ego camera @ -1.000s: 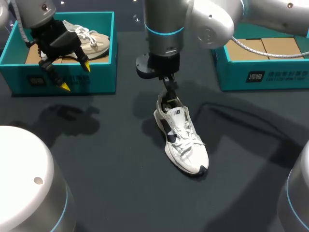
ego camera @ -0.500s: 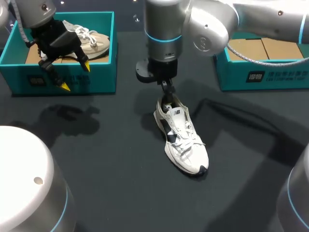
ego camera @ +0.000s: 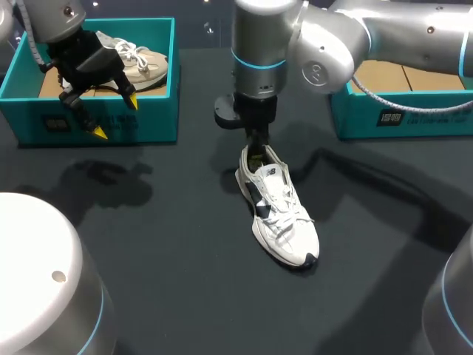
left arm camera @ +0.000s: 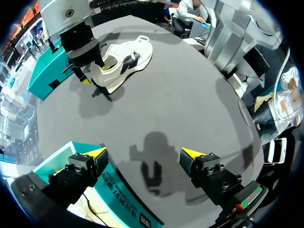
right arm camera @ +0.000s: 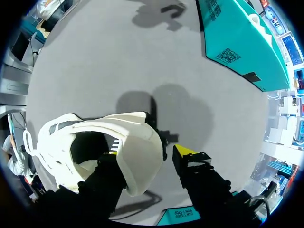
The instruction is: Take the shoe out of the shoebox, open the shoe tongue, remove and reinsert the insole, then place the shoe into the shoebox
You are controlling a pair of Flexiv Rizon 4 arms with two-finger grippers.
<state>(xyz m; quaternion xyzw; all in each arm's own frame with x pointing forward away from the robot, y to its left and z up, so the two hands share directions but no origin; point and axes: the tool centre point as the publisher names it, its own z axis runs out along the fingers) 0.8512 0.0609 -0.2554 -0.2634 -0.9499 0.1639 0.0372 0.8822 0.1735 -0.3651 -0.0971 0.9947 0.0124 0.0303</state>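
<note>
Over the last 1 s the right arm shifts slightly toward the table's right edge. Shoe (ego camera: 277,211) does not move: mid-table, toe toward the near edge. Likely lining up to grip the shoe by its heel.

Right gripper (right arm camera: 148,152): part open, 1 finger inside the heel, 1 just outside, not clamped.

Left gripper (left arm camera: 145,154): wide open, empty, above the left shoebox (ego camera: 111,122) front wall.

White shoe (ego camera: 277,207) with dark panels stands upright on its sole mid-frame, toe toward lower right; open teal shoebox (ego camera: 355,116) upper right.
</note>
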